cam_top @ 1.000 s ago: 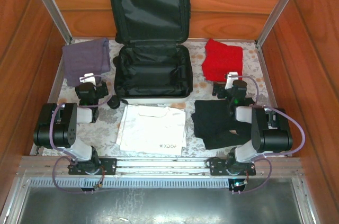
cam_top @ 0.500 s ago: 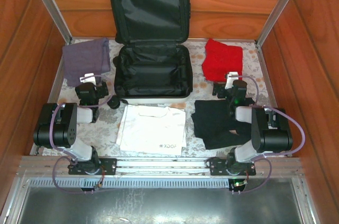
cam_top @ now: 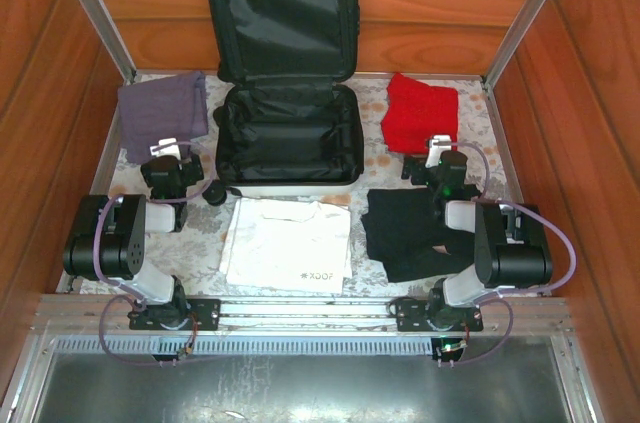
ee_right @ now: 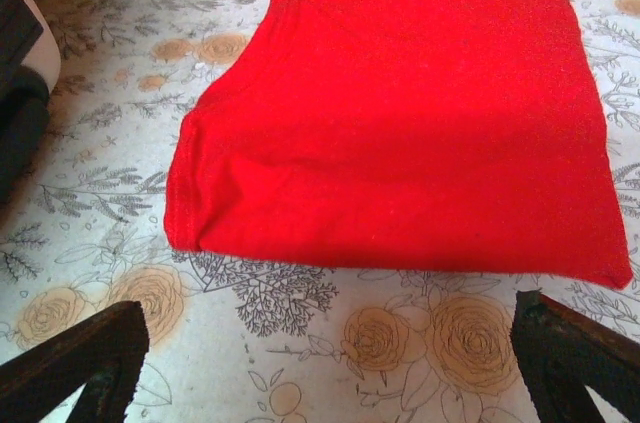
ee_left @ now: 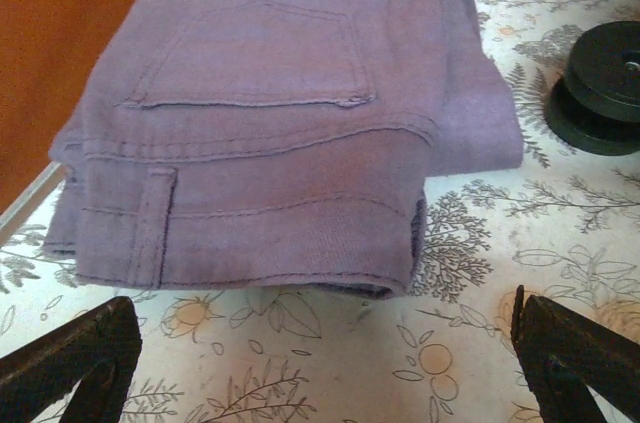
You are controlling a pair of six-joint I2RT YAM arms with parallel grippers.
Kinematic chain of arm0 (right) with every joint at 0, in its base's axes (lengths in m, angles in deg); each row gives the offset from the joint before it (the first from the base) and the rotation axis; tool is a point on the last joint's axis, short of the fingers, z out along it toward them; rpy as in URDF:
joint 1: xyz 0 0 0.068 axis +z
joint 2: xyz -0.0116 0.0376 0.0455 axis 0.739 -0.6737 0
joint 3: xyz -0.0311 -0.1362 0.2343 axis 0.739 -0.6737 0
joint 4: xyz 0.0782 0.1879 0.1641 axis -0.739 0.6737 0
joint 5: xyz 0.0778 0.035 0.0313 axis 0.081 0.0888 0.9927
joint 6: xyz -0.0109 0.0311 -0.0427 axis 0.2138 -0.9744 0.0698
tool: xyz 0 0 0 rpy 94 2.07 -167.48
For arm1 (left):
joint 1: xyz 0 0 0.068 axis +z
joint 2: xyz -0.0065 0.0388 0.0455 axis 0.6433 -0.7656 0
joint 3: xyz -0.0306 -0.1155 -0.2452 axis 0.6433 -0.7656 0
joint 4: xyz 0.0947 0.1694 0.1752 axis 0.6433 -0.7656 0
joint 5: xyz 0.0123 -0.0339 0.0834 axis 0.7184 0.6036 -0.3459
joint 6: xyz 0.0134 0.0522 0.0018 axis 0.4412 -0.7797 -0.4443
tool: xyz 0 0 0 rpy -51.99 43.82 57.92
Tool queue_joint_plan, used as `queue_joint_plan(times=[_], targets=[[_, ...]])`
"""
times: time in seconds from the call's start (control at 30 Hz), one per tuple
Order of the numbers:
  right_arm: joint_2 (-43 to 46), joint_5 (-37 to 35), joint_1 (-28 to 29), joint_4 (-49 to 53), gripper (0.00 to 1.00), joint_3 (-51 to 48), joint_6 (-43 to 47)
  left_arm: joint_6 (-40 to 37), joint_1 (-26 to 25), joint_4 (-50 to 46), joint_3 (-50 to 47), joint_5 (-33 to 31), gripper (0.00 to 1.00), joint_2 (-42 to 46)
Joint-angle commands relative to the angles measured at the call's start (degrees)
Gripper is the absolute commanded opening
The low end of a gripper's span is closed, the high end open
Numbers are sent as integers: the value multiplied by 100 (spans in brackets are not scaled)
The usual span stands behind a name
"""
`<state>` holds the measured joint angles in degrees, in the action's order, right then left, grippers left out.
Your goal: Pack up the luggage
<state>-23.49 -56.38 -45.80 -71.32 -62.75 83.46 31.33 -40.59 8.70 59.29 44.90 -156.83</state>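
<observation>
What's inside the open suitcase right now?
The suitcase holds no clothes yet; only its black lining shows. Anything behind the fabric panel of the lid is covered.

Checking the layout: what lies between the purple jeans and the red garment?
The open luggage, black lining showing, lies between them in the top external view.

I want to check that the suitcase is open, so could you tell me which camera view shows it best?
The top external view: the whole luggage lies open, lid propped against the back wall. The left wrist view catches its black wheels; the right wrist view, a white corner.
</observation>
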Motion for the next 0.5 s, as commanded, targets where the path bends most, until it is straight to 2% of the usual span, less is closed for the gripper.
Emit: queue_joint_plan(times=[0.0,0.03,0.1,0.17,0.23,0.33,0.47], targets=[[1330,-865,-8,1288,99,442,-508,126,-239,-278,-7,-1367,100,1120],[1718,-1154,-76,1565,99,578,-809,295,-243,-389,-150,-1588,100,1627],[2104,-1303,-229,1926,99,892,-1028,533,-243,-555,-313,-1638,100,2520],[1921,-1264,-479,2669,99,1602,-1155,723,-234,-1468,-4,-1654,100,3404],[1262,-1026,-812,4203,99,2821,-1470,931,-235,-2974,642,-1334,100,3977],[49,-248,-1296,5896,99,4414,-1721,829,-251,-4060,1333,-680,100,4220],[-1259,716,-1697,6936,99,5633,-1835,1201,-274,-5622,2327,-144,100,4026]])
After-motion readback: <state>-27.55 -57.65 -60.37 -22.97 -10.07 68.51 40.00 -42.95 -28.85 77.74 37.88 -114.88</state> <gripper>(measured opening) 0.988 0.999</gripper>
